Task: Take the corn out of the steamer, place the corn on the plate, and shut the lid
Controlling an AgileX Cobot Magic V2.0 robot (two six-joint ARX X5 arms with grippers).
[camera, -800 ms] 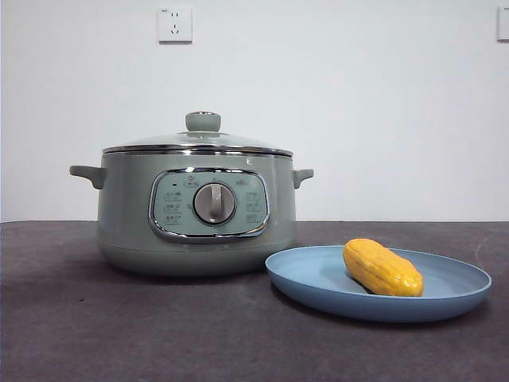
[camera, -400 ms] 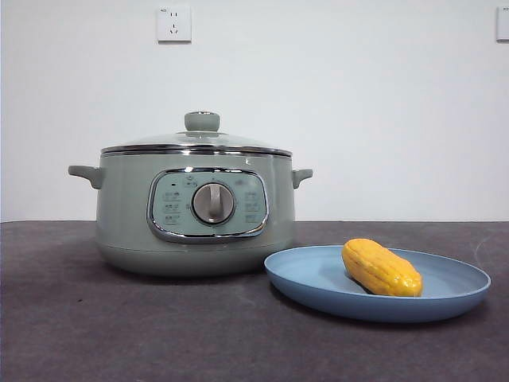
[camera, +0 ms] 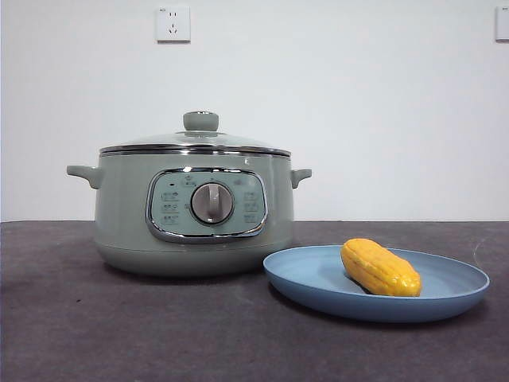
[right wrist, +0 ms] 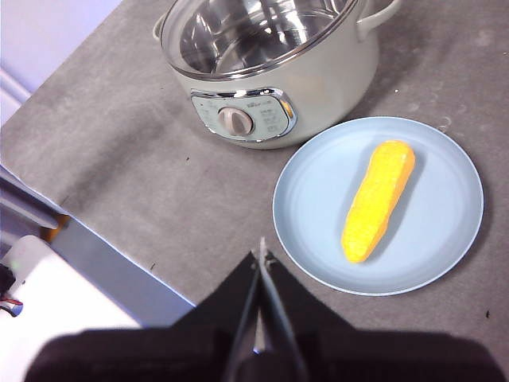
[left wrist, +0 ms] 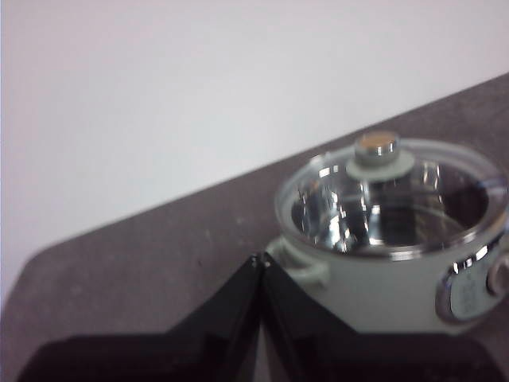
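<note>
The pale green steamer (camera: 195,211) stands on the dark table with its glass lid (camera: 196,142) seated on the rim. To its right, the corn (camera: 380,267) lies on the light-blue plate (camera: 318,278). In the left wrist view my left gripper (left wrist: 262,261) is shut and empty, held back from the steamer (left wrist: 394,278) and its lid (left wrist: 390,199). My right gripper (right wrist: 260,255) is likewise shut and empty, high above the table just off the rim of the plate (right wrist: 310,199), with the corn (right wrist: 377,199) and steamer (right wrist: 274,79) beyond. Neither arm shows in the front view.
A white wall with a socket (camera: 174,24) rises behind the table. The table's edge (right wrist: 103,247) and a white surface below it lie close to my right gripper.
The steamer, plate and corn all sit a few pixels further left in the front view, as if the view itself shifted. My left gripper has moved sideways and a little lower, and has turned.
</note>
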